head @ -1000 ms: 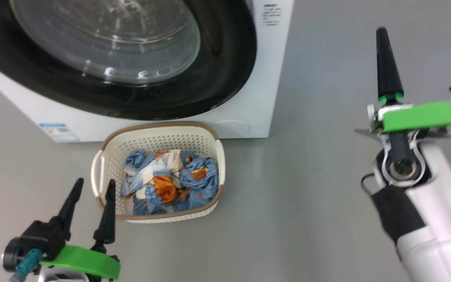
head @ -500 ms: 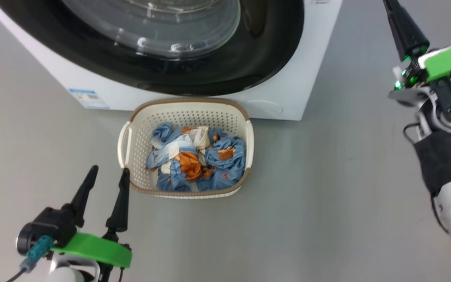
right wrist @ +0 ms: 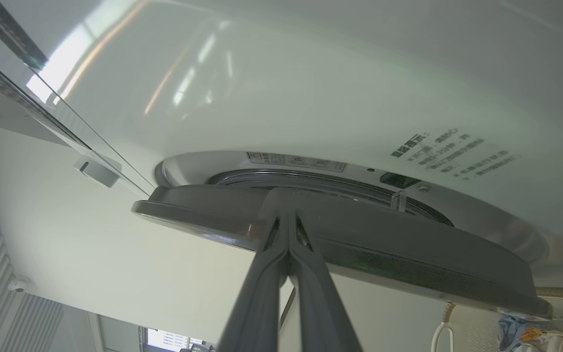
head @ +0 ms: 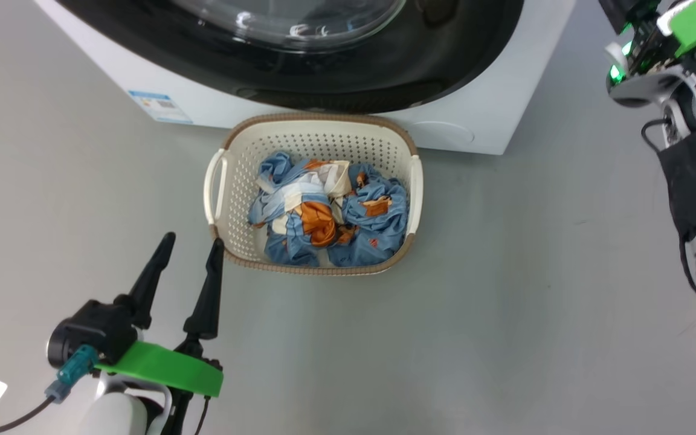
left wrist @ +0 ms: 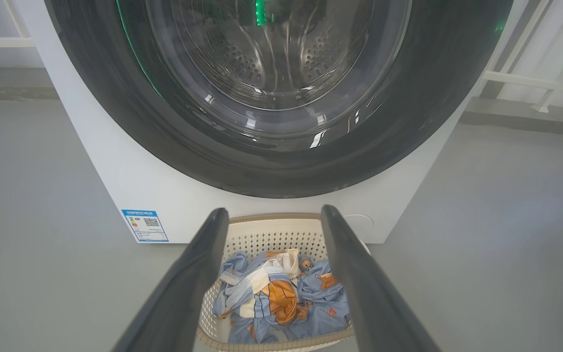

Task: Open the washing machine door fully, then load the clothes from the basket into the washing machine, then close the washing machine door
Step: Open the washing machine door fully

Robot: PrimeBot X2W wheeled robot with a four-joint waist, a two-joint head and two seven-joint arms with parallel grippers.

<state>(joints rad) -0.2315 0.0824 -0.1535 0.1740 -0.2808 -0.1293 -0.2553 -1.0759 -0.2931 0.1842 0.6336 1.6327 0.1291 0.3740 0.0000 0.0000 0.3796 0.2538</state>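
Only writing on the washing machine [head: 475,118] is a blue label sticker [head: 159,106] with a QR code, print too tiny to read, plus blurry Chinese lines [right wrist: 438,154] on its white front and a printed label strip on the rim around the door opening in the right wrist view. Left gripper [head: 194,238] is spread wide, holding nothing, just beside the basket [head: 318,118] with the clothes [head: 330,211] in it. Right gripper [right wrist: 287,225] is pinched together, tips at the edge of the washing machine door [right wrist: 384,244].

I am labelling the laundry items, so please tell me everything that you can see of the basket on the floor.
The basket is cream-white perforated plastic, a rounded rectangle with a brown woven-look rim and a handle on each short side. It stands upright on the grey floor, just before the washing machine; whether they touch I cannot tell. The clothes, blue, orange and cream, lie inside. The open left hand hovers near its corner.
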